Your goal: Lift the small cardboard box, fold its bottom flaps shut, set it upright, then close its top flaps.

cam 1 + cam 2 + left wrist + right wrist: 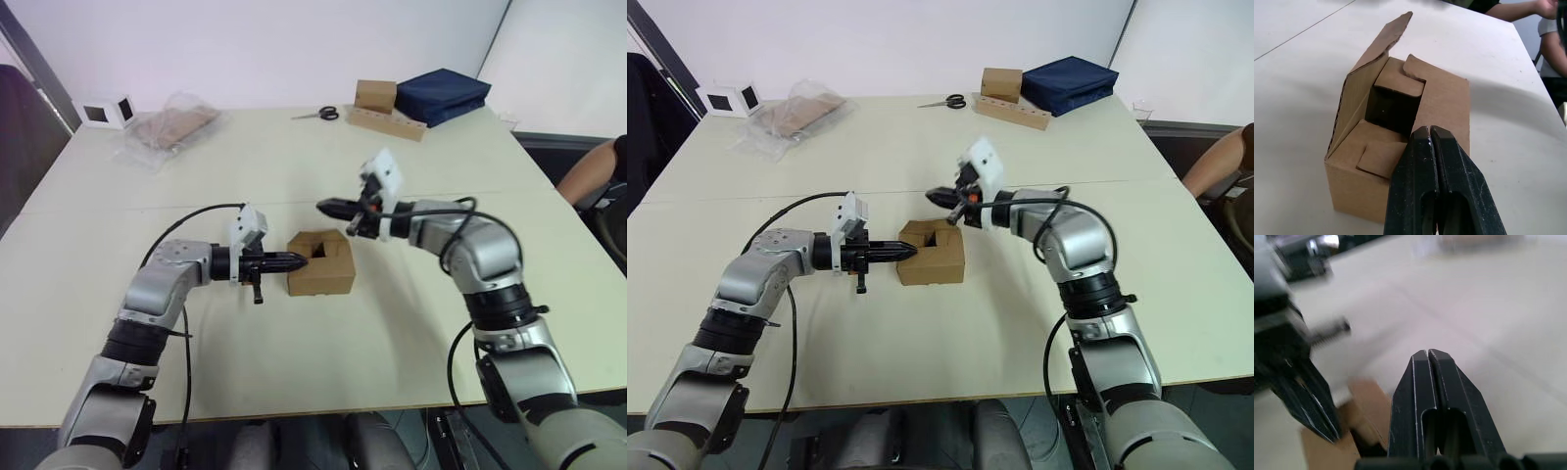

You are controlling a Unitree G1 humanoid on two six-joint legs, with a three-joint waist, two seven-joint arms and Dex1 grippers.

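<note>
Small cardboard box point(321, 264) upright — top flaps partly open.

Scissors point(320, 114), navy bag point(442, 95), perhaps bagged cardboard point(172, 128).

Small cardboard box point(1400, 122): matt brown cardboard, rough edges. Table point(294, 157): smooth matt cream.

I see the small cardboard box point(933, 257) sitting on the pale table point(921, 343), its top flaps partly folded with a dark opening between them. My left gripper point(909, 250) reaches in level from the left, fingers pressed together, tip at the box's left top edge. My right gripper point(933, 195) hangs just above the box's far side, fingers together.
</note>
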